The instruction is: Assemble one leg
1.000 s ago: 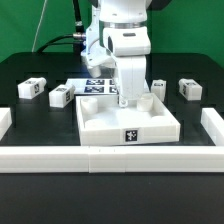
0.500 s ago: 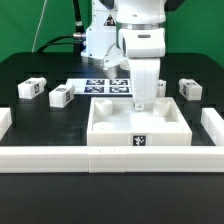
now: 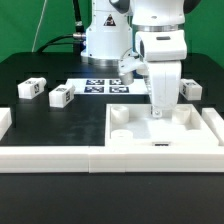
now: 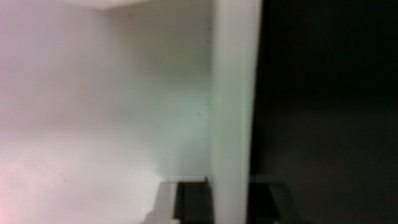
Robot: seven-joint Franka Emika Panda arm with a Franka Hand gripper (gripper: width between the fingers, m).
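Note:
The large white tray-like piece (image 3: 165, 141) lies at the exterior view's right, in the corner formed by the front and right rails. My gripper (image 3: 160, 112) points straight down and is shut on the tray's far wall. In the wrist view the wall's thin white edge (image 4: 231, 90) runs between my two dark fingertips (image 4: 192, 203), with my gripper (image 4: 228, 203) closed on it. Three small white legs with tag marks lie on the black table: two at the left (image 3: 30, 89) (image 3: 62, 96) and one at the right (image 3: 190, 88). A fourth leg is not visible.
The marker board (image 3: 105, 86) lies behind the tray near the robot base. Long white rails border the front (image 3: 50, 158), the left (image 3: 4, 120) and the right (image 3: 214, 126). Black table surface shows left of the tray.
My gripper has moved to the exterior view's right, dragging the tray-like piece with it from the middle into the right corner by the rails. The legs have not moved.

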